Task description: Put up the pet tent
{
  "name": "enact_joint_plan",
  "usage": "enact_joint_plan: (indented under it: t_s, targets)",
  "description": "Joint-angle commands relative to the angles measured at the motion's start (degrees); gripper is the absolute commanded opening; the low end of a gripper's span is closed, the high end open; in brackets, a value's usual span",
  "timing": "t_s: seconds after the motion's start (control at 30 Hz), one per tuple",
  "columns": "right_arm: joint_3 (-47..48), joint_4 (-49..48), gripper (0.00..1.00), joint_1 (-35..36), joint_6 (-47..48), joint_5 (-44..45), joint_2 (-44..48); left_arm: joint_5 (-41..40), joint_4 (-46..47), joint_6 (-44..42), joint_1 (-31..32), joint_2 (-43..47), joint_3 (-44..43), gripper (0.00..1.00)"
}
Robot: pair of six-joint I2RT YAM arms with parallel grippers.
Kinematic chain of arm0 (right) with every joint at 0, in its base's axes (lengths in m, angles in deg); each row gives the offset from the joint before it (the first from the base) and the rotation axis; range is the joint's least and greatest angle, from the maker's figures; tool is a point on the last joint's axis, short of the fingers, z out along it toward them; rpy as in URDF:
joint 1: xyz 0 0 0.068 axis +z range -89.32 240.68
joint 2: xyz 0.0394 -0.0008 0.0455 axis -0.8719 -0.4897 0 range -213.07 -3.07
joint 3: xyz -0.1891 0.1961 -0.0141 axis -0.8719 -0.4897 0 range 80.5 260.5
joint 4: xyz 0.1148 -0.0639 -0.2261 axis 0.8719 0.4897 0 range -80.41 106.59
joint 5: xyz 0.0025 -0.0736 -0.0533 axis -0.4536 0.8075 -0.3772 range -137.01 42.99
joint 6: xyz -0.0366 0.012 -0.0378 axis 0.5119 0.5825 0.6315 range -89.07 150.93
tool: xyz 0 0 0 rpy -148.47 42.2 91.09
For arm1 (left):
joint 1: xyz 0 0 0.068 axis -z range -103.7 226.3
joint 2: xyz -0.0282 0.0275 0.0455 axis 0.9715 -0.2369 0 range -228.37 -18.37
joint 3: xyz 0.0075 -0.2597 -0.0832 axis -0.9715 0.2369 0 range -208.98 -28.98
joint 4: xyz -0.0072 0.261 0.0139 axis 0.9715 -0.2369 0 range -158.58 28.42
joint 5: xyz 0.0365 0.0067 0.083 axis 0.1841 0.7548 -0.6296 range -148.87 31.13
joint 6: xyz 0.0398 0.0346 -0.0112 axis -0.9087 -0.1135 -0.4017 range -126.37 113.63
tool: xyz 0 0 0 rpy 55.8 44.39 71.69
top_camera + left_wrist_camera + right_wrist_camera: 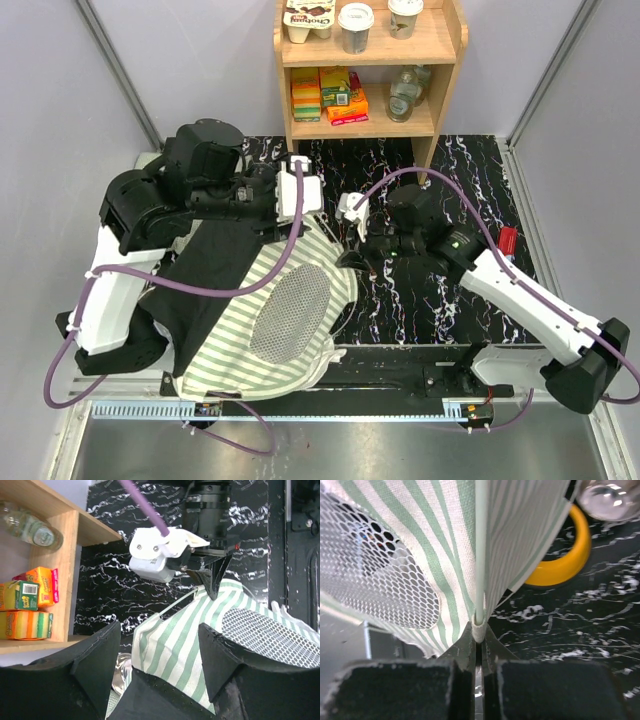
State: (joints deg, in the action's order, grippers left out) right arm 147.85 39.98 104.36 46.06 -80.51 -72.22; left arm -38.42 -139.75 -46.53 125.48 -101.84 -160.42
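Two end effectors at the pet tent (235, 310), slumped left of centre on the worktop (470, 170): right end effector (477, 630) clamped on its white pole (480, 555) (running straight away from the fingers), left end effector (160, 645) wide open, empty, over the far hem.

White-and-brown yoghurt multipack (309, 17) on top board of wooden shelf unit (447, 60): brand "Chobani". Print on orange and green boxes (330, 95) below: too small to read.
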Motion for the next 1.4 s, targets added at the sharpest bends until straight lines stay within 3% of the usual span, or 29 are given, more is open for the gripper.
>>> enact_joint_plan:
  t_s: [0.0, 0.37, 0.7, 0.83, 1.07, 1.23, 1.37]
  targets:
    - [3.57, -6.21, 0.00, 0.53, 5.42, 12.56, 5.59, -3.13, 3.72, 4.81, 0.03, 0.93, -6.97, 0.69]
    - [16.31, -2.53, 0.00, 0.61, 16.14, 20.74, 6.48, -13.93, 14.35, 12.12, -2.69, 5.94, -12.70, 0.72]
    - [21.85, -5.69, 0.00, 2.81, 33.27, 28.21, 6.13, -32.82, 21.83, 14.85, -7.53, 9.28, -8.23, 0.73]
    - [25.27, -4.73, 0.00, 5.18, 44.24, 38.47, 4.46, -37.75, 23.50, 14.50, -9.02, 10.77, -5.16, 0.73]
    - [26.08, -2.00, 0.00, 9.58, 68.15, 55.36, 3.49, -38.20, 23.68, 15.64, -11.83, 12.27, 0.65, 0.74]
    - [25.55, -0.87, 0.00, 12.39, 78.27, 66.70, 2.26, -36.45, 22.98, 15.82, -12.10, 12.27, 2.32, 0.75]
    - [24.32, 4.13, 0.00, 14.32, 83.56, 73.03, 0.16, -26.28, 18.51, 13.45, -12.19, 12.36, 4.69, 0.71]
